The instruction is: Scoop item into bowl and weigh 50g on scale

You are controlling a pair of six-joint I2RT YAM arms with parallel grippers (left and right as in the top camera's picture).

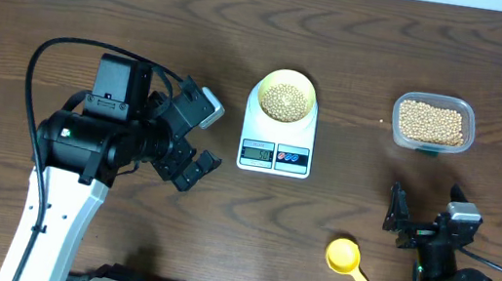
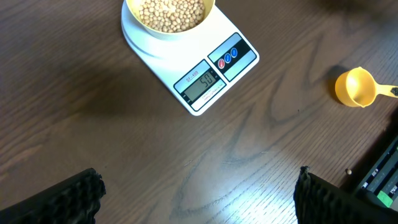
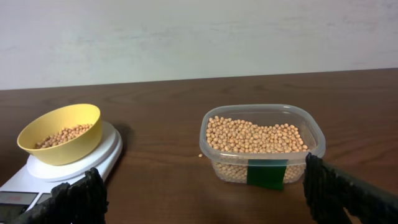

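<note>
We see the bowl (image 3: 59, 148) of beans (image 3: 65, 134) sitting on the scale (image 1: 276, 136) for weighing. The scoop (image 1: 345, 256) lies right of the scale, unneeded. The left pincer (image 2: 199, 202) and right pincer (image 3: 205, 199) are apart, empty.

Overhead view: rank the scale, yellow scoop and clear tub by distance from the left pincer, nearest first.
1. Scale: just to the right of the left pincer in the overhead view, mid-table.
2. Yellow scoop: further right, near the front edge.
3. Clear tub: far right, toward the back.
</note>
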